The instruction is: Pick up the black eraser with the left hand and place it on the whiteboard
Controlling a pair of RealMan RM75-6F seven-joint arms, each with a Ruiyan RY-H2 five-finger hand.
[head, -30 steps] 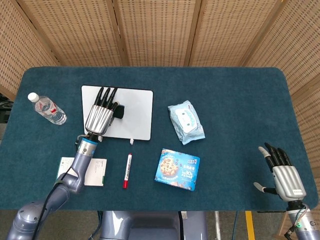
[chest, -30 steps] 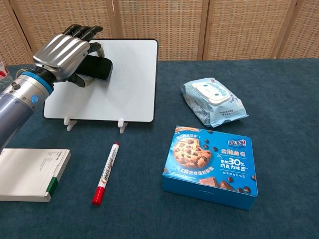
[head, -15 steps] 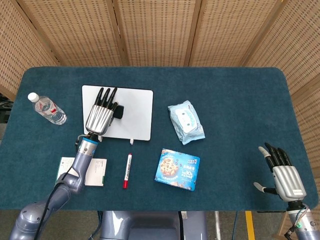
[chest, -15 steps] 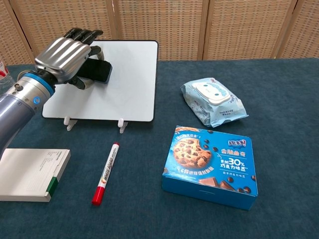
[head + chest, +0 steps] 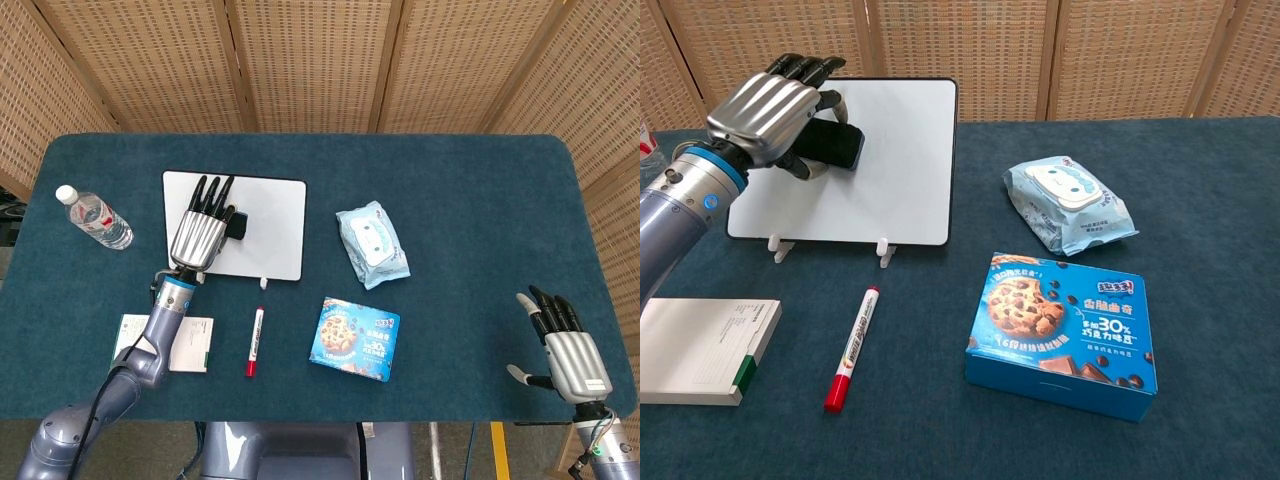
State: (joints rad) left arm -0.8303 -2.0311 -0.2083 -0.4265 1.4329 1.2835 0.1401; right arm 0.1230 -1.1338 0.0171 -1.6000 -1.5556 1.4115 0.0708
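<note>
Change: over the last second my left hand has barely shifted, and the black eraser stays over the whiteboard, near the centre of it. I judge release is due. Hand: curled over the eraser, grasping it. Right hand: splayed, idle at the surface's four o'clock.

Cookie box — "30%" legible, rest unclear.

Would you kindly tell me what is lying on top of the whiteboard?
The black eraser sits over the white rectangular whiteboard, gripped by the left hand, whose fingers hide its left part and underside.
</note>
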